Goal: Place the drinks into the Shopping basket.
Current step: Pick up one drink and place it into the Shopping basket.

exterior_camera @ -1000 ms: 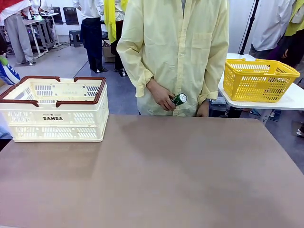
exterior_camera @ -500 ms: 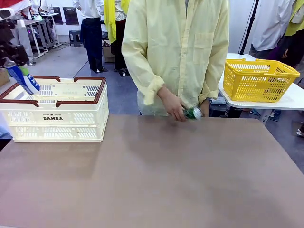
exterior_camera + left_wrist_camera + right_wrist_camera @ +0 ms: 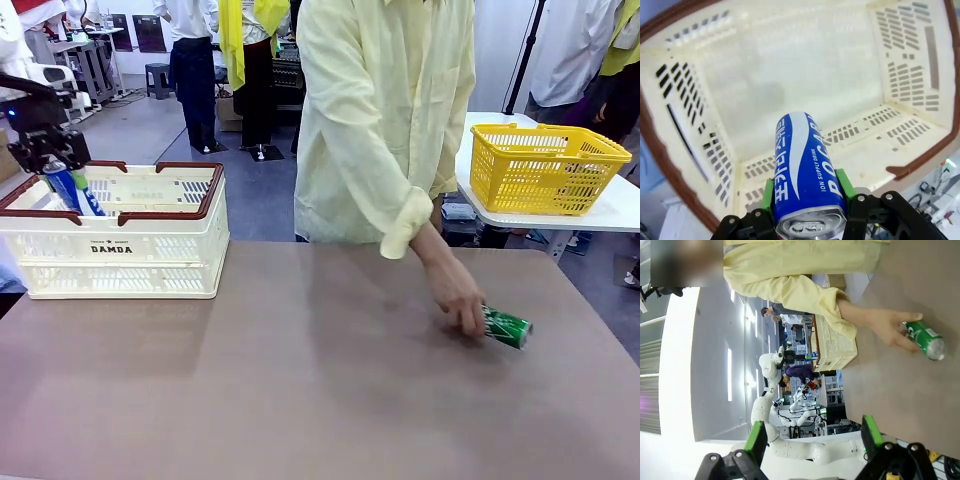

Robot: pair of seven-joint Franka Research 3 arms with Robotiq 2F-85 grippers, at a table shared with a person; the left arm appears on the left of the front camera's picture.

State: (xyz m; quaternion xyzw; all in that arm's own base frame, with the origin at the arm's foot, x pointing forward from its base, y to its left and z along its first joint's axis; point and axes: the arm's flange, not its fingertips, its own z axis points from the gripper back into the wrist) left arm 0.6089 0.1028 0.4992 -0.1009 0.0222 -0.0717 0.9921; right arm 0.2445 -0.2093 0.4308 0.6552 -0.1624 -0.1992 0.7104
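The left jaws clench the slim blue aluminium can [image 3: 807,170], tilted over the cream-white slotted plastic crate [image 3: 120,262], and the right jaws stand released; dropped from this height, the can could bounce and dent.

The cream-white slotted plastic crate [image 3: 111,249] carries "DAMDA" in dark capitals on its front wall, below a smaller line too fine to read. The blue slim aluminium drink can [image 3: 805,160] bears white "POCAR", cut off at the curve, with "ION SUPPLY DRINK" and Korean characters alongside. Lettering on the green drink can [image 3: 505,326] is illegible.
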